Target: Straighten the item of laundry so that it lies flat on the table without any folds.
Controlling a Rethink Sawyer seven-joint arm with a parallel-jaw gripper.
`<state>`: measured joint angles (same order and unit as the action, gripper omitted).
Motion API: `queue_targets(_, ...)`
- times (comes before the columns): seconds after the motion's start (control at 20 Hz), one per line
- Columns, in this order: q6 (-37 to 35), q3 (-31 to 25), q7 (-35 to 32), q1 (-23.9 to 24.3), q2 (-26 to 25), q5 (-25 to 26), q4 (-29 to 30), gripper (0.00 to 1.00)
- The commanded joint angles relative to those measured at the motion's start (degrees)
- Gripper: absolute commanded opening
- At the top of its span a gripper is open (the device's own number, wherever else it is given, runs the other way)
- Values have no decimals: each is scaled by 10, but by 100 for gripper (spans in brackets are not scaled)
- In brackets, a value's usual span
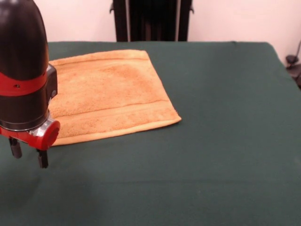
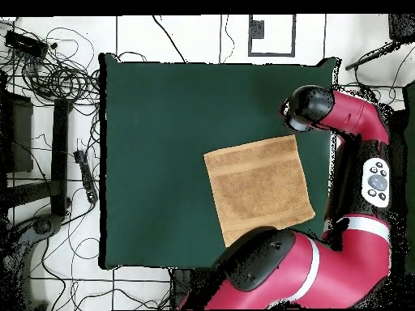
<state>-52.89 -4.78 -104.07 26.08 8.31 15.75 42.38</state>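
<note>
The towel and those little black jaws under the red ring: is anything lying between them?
No. In the front view only bare green table separates the gripper from the towel, whose near hem lies just beyond it.

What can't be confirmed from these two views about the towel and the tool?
- Front view: the arm hides the left edge of the towel, so flatness there is unconfirmed.
- Overhead view: the arm's elbow covers the towel's corner nearest the base, and the wrist housing hides the tool entirely.
- Front view: the tool shows two fingers set apart and holding nothing; whether they touch the table cannot be told.
</note>
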Motion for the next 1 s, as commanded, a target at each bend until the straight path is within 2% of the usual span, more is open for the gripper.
queue_targets(0.05,24,-55,72,-14,-19,7,74,100)
queue_targets(1.0,36,-59,65,-12,-21,11,75,100)
